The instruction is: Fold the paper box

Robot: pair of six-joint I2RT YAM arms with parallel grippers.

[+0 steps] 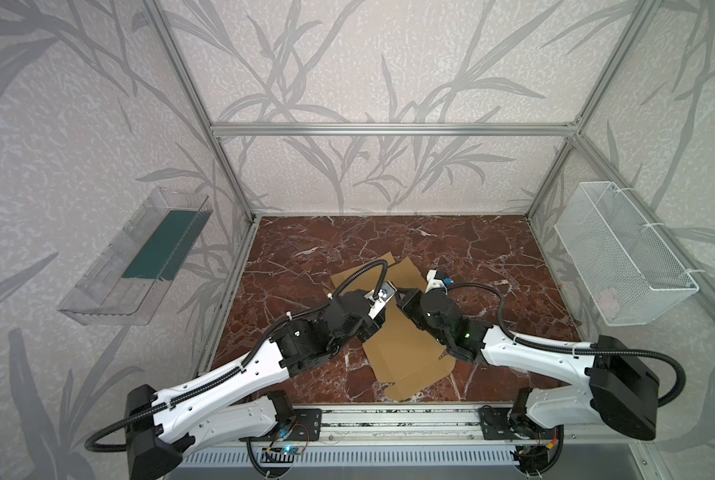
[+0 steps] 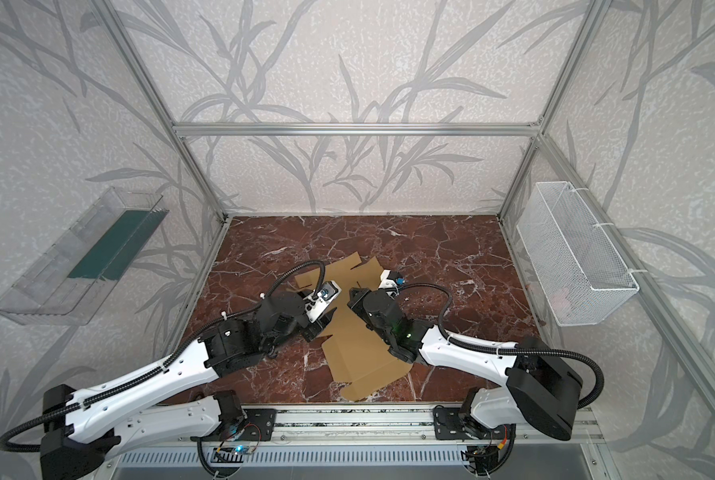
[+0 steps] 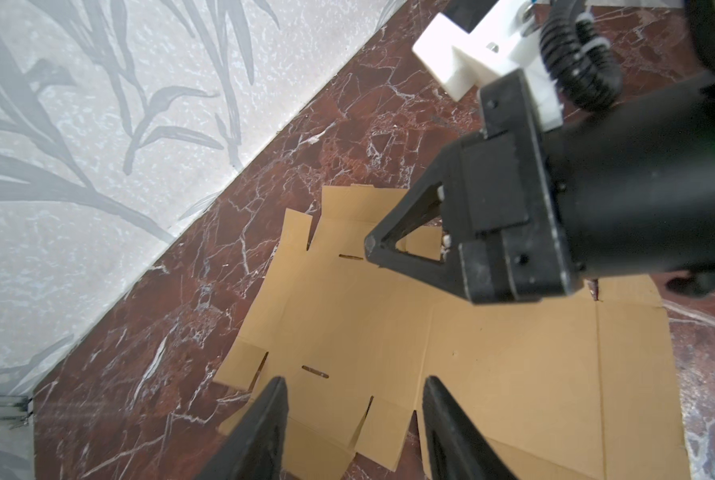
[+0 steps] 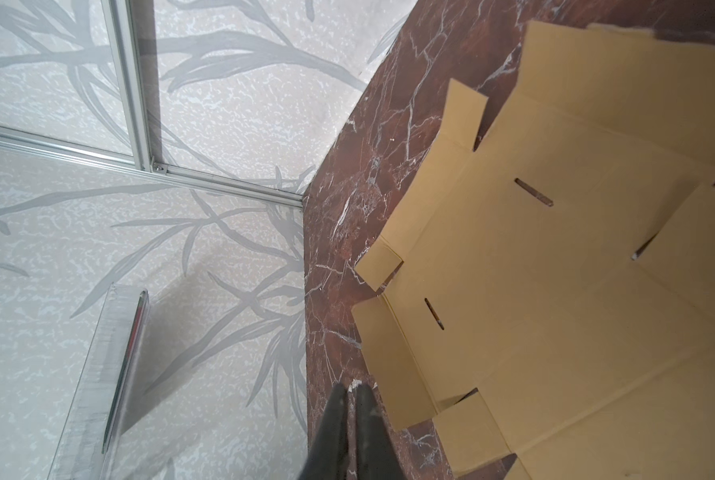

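Note:
The paper box (image 1: 409, 353) lies flat and unfolded on the red marble table (image 1: 451, 249), a tan cardboard sheet with flaps and slits, seen in both top views (image 2: 360, 357). My left gripper (image 3: 353, 388) hovers open above the sheet's notched flap edge (image 3: 380, 432), with nothing between its fingers. My right gripper (image 4: 349, 392) is shut and holds nothing; it hangs well above the middle of the sheet. In the left wrist view the right gripper (image 3: 370, 245) hangs above the sheet's far part. Both arms meet over the middle of the sheet and hide it there.
A clear plastic bin (image 1: 135, 257) with a green insert hangs on the left wall. A white wire basket (image 1: 621, 257) hangs on the right wall. Aluminium frame posts stand at the table's back corners, and a metal rail (image 1: 389, 419) runs along the front.

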